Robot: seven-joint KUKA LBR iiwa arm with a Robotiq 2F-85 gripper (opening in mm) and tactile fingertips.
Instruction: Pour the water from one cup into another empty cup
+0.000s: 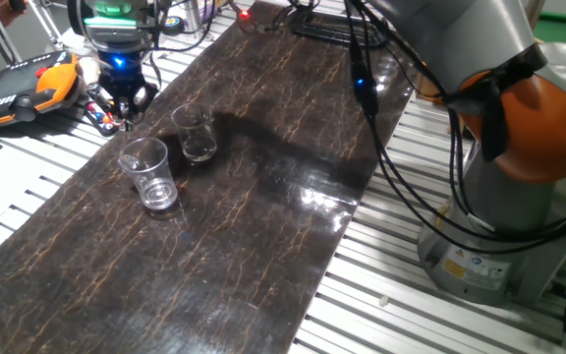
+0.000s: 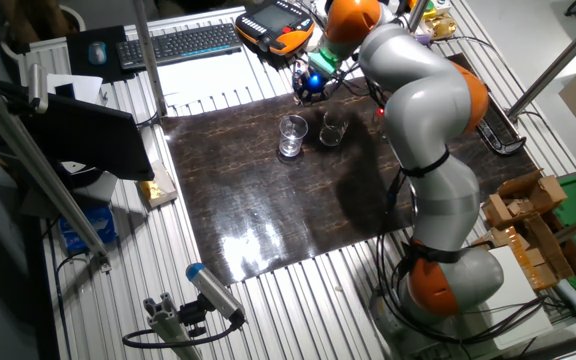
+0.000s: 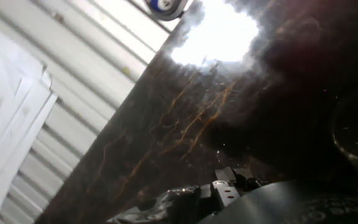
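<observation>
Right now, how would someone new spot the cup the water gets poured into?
Start at the dark marbled mat on the slatted metal table. Two clear plastic cups stand near its end by the gripper. The receiving cup is the shorter, narrower one, on the robot-base side of the taller, wider tumbler with the thick ringed base.

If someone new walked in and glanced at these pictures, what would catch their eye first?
Probably the big grey and orange arm arching over the dark marbled mat, its hand glowing blue at the mat's far edge. Next, the two clear cups standing upright and slightly apart just in front of the hand: the wider tumbler and the narrower cup. An orange-edged pendant lies beside the hand.
</observation>
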